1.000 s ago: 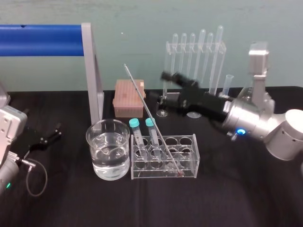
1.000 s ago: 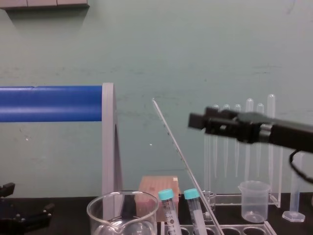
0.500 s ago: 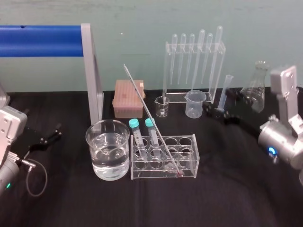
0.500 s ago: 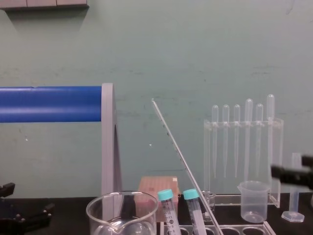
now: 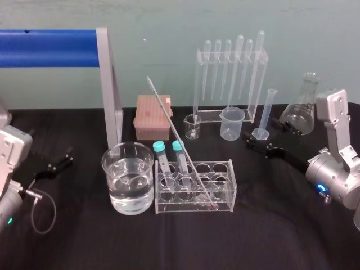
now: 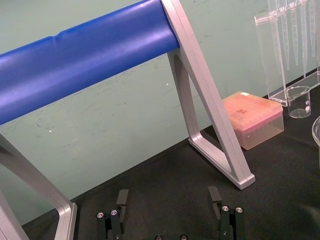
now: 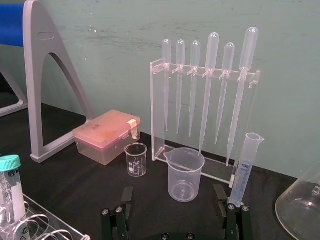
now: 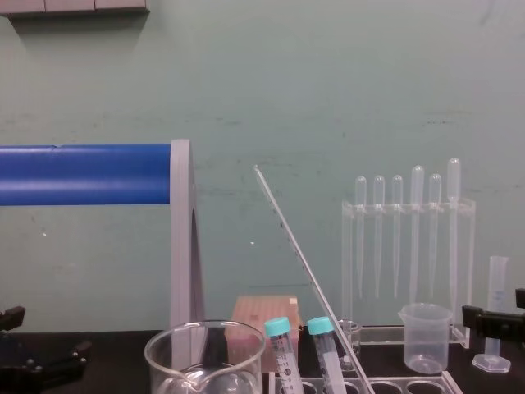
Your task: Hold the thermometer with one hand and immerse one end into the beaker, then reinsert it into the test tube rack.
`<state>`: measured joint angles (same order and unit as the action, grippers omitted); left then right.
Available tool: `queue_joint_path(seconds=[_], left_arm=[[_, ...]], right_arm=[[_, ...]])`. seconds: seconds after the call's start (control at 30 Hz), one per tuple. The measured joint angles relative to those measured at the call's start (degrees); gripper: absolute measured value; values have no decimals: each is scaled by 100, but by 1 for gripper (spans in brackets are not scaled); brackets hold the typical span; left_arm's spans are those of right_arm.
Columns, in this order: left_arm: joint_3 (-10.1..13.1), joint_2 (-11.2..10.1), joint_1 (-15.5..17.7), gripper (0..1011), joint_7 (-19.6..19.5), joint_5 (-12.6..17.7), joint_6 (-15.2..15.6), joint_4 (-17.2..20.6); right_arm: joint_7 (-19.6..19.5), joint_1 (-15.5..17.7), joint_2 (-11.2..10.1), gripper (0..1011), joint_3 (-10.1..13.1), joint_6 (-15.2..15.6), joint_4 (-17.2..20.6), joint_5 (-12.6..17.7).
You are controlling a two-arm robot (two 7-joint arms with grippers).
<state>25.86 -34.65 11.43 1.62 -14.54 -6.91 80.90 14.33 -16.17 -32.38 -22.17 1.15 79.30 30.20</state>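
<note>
The black tabletop (image 5: 169,242) carries everything. At its far left side stands a grey frame with a blue bar (image 5: 50,48).

My right gripper (image 5: 262,133) hangs low near the right edge, jaws wide apart and holding nothing. It is well apart from the rack. My left gripper (image 6: 168,197) is parked near the left edge, also spread open and empty.

The beaker (image 5: 128,185) stands around the middle of the tabletop, about half full of clear liquid. The test tube rack (image 5: 225,164) is just beside it on the right, with two teal-capped tubes (image 5: 160,147) in its left holes.

The thermometer (image 5: 174,126) sits in the rack. Its lower end rests at the rack's floor and the rod leans up toward the far left, far above the tubes. No gripper touches it.

I judge this rod as very light and stiff, but brittle and slippery. A hard squeeze or a sideways push against the rack hole may snap it. I would take it on the bare length above the tube caps with gentle closing, and lift along its own lean.
</note>
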Motion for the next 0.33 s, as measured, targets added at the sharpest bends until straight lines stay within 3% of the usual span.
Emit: queue_joint_path(seconds=[0.33], left_arm=[[0,0,0,1008,0,0,0,0]], right_arm=[[14,-10,-8,1003,-1,-16,5,3]])
